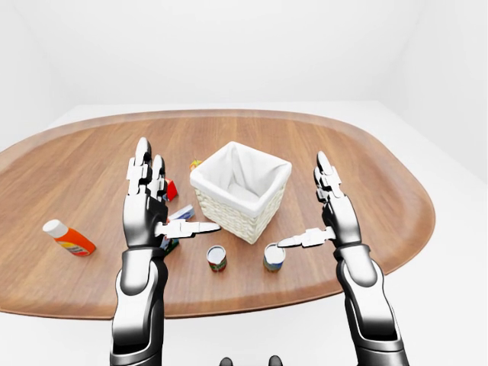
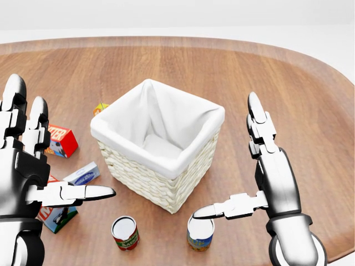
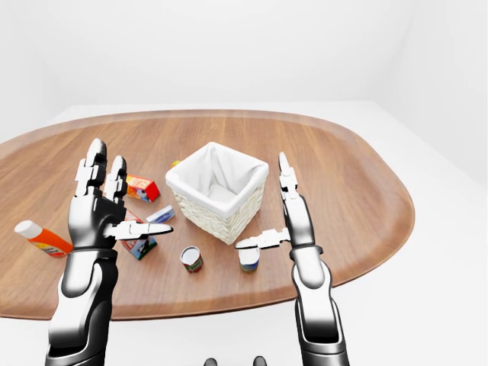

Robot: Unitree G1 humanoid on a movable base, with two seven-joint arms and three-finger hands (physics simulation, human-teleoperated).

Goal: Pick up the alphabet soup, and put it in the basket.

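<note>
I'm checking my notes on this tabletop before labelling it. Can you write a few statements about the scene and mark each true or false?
1. The basket holds a can. False: only its white lining shows inside.
2. Two cans stand on the table below the basket in the head view. True: one red-labelled, one blue-labelled.
3. The right hand grips a can. False: it is open, thumb above the blue-labelled can.
4. The left hand is open. True.
5. An orange bottle lies on the table. True.

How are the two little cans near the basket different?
The left can has a red and green label; the right can has a blue and yellow one. The right hand reaches its thumb over the right can; nothing hangs over the left can. Both stand upright on the table.
</note>
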